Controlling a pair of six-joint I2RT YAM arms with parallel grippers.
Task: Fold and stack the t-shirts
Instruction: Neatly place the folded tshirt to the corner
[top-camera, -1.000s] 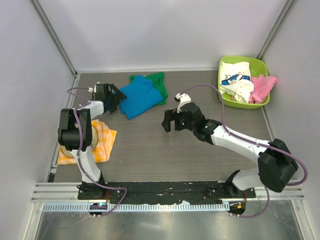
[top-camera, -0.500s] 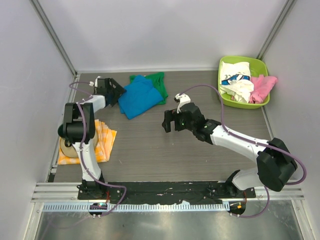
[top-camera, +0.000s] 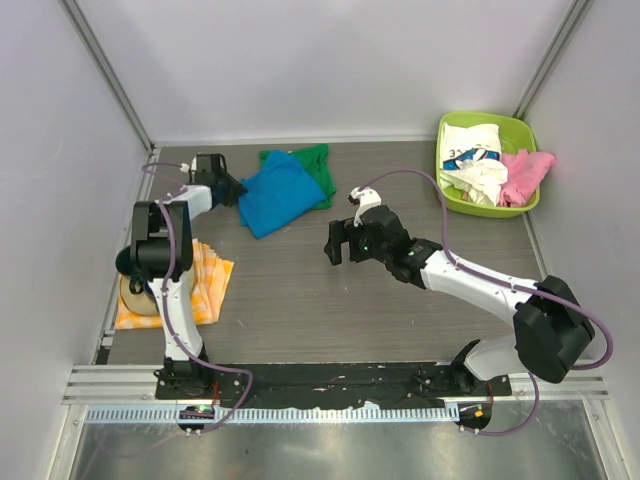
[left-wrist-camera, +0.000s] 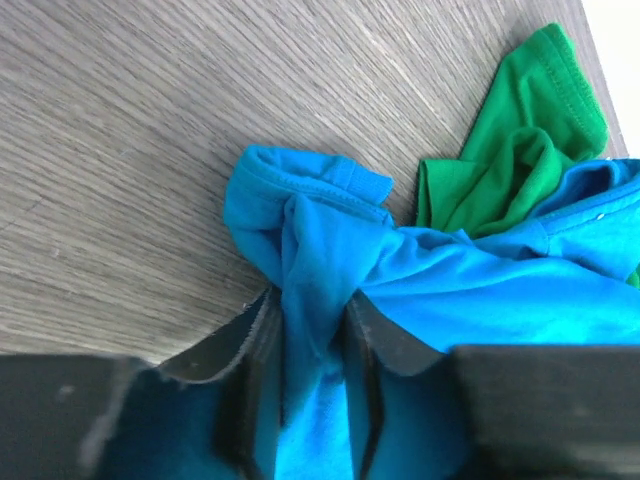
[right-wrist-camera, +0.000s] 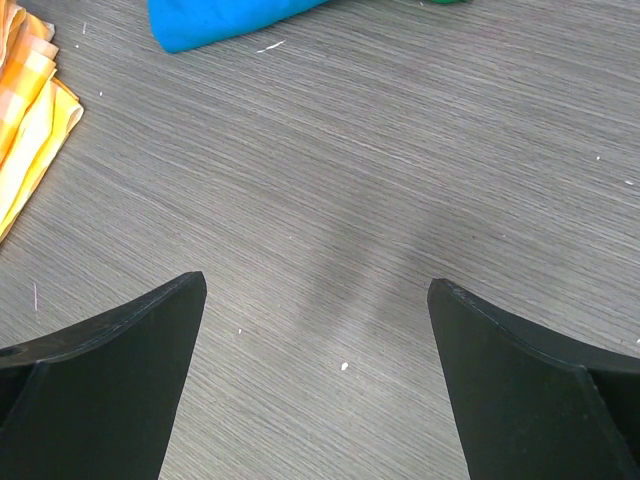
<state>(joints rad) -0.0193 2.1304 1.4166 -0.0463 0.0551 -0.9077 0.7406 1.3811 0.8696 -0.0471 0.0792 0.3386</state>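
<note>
My left fingers (left-wrist-camera: 228, 350) pinch a bunched corner of the soft bright blue cotton t-shirt (left-wrist-camera: 480, 290). It stretches rightward from them across the far left of the grey wood-grain surface (top-camera: 300, 290), partly over a crumpled green t-shirt (left-wrist-camera: 520, 140). My right fingers (right-wrist-camera: 110, 370) hang spread, well apart from it; how many layers the pinch has caught I can't quite tell.

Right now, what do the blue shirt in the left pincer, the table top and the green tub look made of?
Blue shirt: soft matte knit, likely cotton; it bunches in the left pincer and shows a stitched hem. Table top: grey wood-grain, probably laminate; fine streaks, dull sheen. Green tub: smooth, seemingly moulded plastic; rounded, even rim.
</note>
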